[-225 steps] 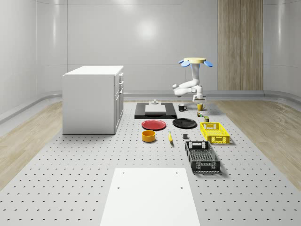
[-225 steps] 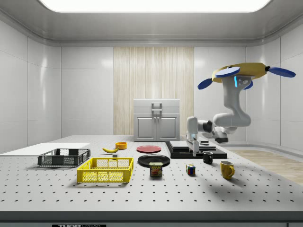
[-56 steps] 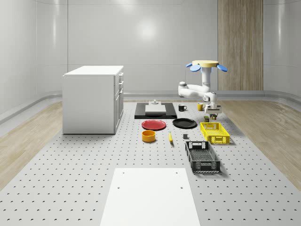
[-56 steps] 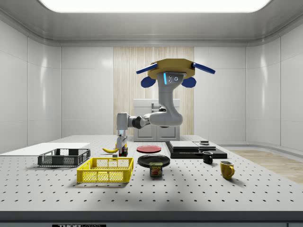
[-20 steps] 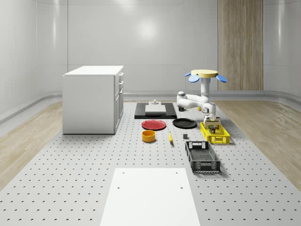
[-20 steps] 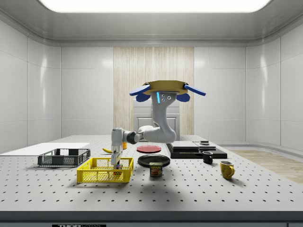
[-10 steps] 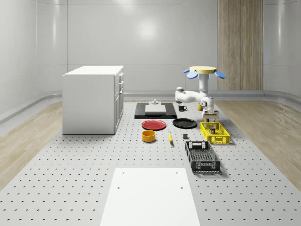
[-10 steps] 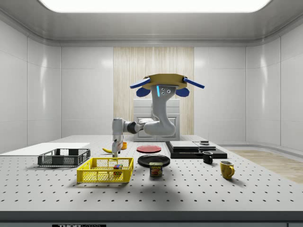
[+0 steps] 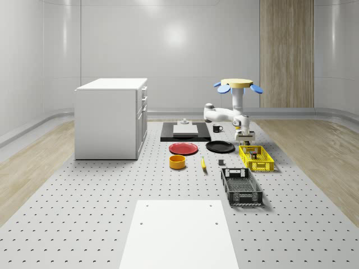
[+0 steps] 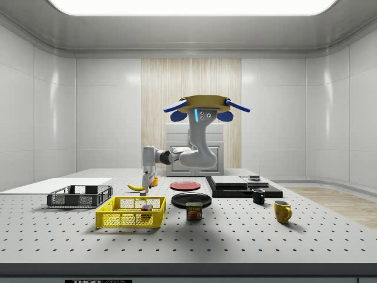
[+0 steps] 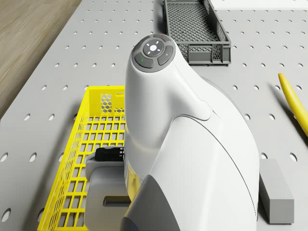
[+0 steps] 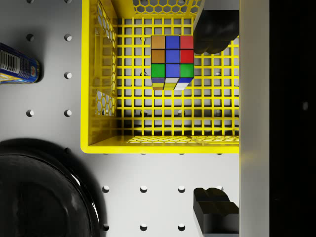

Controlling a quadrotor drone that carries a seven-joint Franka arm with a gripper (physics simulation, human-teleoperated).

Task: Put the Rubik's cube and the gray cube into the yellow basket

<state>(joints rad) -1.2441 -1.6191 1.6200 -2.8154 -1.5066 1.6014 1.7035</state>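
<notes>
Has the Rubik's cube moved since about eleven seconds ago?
Yes. The Rubik's cube now lies inside the yellow basket; in the earlier side view it sat on the table between the can and the yellow mug, right of the basket.

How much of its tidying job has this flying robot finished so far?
Half looks done: the multicoloured Rubik's cube sits inside the yellow mesh basket. The robot's hand hangs open and empty above the basket's edge, with the drone hovering near the basket, above the table. Left: the flat gray block lies on the perforated table outside the basket, not yet picked up.
</notes>
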